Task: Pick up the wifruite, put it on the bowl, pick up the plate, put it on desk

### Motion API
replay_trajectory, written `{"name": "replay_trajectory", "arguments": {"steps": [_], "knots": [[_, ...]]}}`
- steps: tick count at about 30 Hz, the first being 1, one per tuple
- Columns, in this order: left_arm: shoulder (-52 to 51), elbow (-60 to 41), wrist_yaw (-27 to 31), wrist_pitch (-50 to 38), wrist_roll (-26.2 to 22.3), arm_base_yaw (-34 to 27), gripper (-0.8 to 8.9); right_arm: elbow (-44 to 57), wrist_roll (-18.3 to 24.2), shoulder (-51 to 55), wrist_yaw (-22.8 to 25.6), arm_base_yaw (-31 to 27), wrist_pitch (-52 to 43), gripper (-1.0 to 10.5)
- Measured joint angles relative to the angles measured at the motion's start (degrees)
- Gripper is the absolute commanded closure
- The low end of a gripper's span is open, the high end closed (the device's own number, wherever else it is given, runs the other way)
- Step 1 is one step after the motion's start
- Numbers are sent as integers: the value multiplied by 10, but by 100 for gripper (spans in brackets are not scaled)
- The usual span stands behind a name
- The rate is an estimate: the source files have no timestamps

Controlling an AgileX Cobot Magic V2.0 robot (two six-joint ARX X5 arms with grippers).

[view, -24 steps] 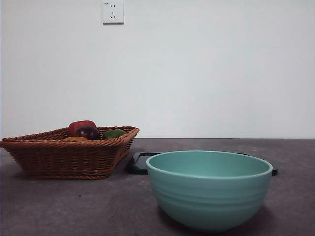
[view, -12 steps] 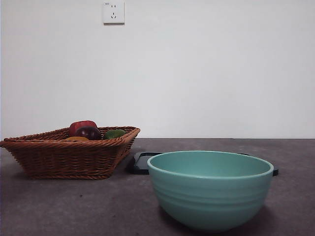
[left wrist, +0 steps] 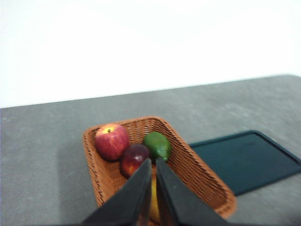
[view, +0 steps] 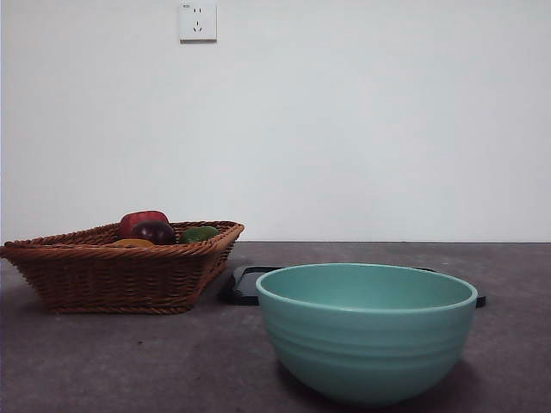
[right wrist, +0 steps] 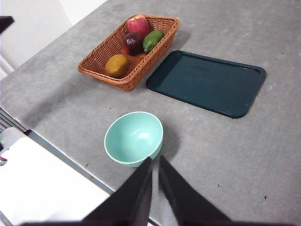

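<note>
Teal is what you meet first in the front view: the bowl point(view: 366, 331) stands near and large on the grey surface point(view: 129, 361), with nothing in it. Behind it you see the thin dark edge of a flat tray point(view: 245, 286), and to the left a brown wicker basket point(view: 116, 275). Over the basket's rim you can make out a red apple point(view: 142, 219), a dark purple fruit point(view: 155, 232), a green fruit point(view: 199, 233) and only a sliver of the orange-brown fruit point(view: 131, 243). A white wall socket point(view: 197, 21) sits high on the wall.

From the left wrist view, you look down into the basket point(left wrist: 197, 176). The left gripper point(left wrist: 153, 167) is off to its side with its jaws nearly together and nothing between them. Their tips overlap the orange-brown fruit point(left wrist: 154, 200), mostly hidden behind them, just beside the dark purple fruit point(left wrist: 134, 157). The apple point(left wrist: 111, 141) and green fruit point(left wrist: 157, 145) lie beyond, and the tray point(left wrist: 244, 160) rests beside the basket.

From the right wrist view, you are high above the surface point(right wrist: 263, 141). The right gripper point(right wrist: 155, 165) has its jaws close together, holding nothing, near the bowl point(right wrist: 134, 137). The orange-brown fruit point(right wrist: 117, 65) lies at the basket's point(right wrist: 96, 59) near end, apart from the other three fruits, with the tray point(right wrist: 207, 82) alongside.
</note>
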State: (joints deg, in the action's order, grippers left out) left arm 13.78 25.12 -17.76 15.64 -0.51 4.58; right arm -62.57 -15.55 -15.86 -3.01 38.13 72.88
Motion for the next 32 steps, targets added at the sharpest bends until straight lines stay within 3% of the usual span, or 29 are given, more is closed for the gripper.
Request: {"name": "replay_trajectory", "arguments": {"steps": [5,12,21,32], "knots": [[-48,-129,9,-113,6,-21,798,0,0,0,0,0,0,929],[-108,-233,107,-108,21,-25,798,0,0,0,0,0,0,929],[-135,-233,212,-53,37,-25,798,0,0,0,0,0,-1,929],[-135,-233,215,-53,43,-25,798,0,0,0,0,0,-1,929]]}}
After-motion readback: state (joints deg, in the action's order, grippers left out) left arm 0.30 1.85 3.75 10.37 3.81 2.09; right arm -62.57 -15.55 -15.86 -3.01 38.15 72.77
